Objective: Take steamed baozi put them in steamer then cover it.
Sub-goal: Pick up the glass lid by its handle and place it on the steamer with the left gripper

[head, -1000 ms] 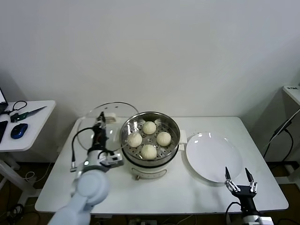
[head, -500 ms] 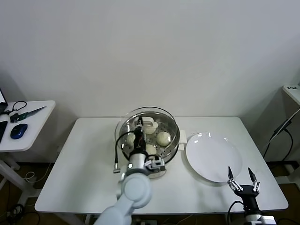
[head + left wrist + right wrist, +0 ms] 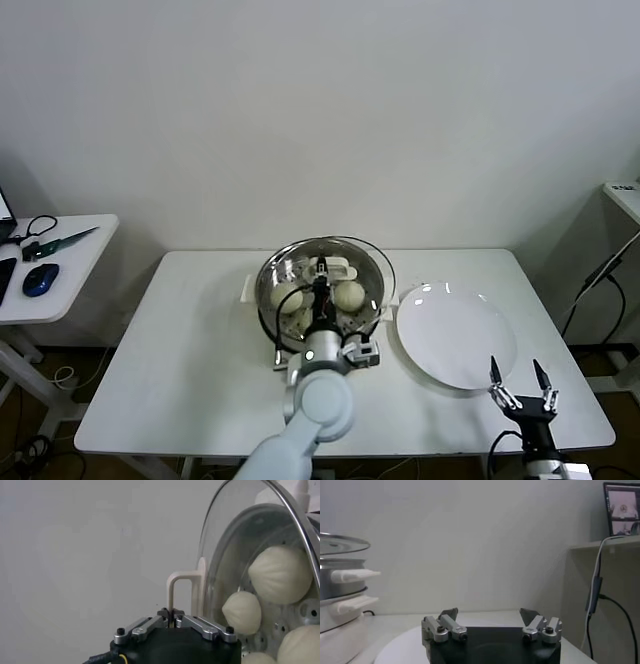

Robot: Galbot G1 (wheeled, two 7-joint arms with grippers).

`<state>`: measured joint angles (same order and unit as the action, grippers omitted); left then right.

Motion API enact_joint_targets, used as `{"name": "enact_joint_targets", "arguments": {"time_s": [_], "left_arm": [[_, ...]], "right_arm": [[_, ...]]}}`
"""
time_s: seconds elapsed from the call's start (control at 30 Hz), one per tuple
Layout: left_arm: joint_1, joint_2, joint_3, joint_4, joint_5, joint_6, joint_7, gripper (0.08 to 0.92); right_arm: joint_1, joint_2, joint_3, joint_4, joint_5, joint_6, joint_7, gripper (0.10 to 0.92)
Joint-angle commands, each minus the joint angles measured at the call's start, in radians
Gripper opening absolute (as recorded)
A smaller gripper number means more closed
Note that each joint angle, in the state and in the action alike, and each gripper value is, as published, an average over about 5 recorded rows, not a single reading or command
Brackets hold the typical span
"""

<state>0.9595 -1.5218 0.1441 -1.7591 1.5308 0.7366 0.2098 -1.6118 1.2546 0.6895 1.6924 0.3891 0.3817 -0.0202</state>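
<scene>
I see the buns (image 3: 348,295) lying in the steamer (image 3: 268,303) at the table's (image 3: 180,350) middle, so loading looks done. My left gripper (image 3: 322,268), jaws pressed together on the lid's handle (image 3: 181,594), holds the glass lid (image 3: 377,262) over the basket, seemingly not yet seated; lowering and release remain. My right gripper (image 3: 520,382), fingers spread and empty, waits near the right edge beside the white plate (image 3: 455,335).

White table (image 3: 200,380) bears the steamer (image 3: 290,335) and white plate (image 3: 455,340).
</scene>
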Motion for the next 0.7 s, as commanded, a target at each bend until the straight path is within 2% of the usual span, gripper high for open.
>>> {"name": "enact_joint_targets", "arguments": {"time_s": [0.03,0.47,0.7], "left_arm": [[-0.004,-0.036,0.023,0.043,0.015,0.014,-0.012,0.132],[-0.002,0.004,-0.028,0.052,0.034,0.001,-0.017,0.132],[0.001,0.000,-0.029,0.066,0.041,-0.004,-0.017,0.132]], "right_arm": [[-0.002,-0.001,0.002,0.001,0.011,0.003,-0.002,0.823],[-0.006,0.004,-0.003,-0.009,0.013,0.017,-0.004,0.823],[-0.010,0.004,-0.002,-0.005,0.008,0.032,-0.007,0.823]]}}
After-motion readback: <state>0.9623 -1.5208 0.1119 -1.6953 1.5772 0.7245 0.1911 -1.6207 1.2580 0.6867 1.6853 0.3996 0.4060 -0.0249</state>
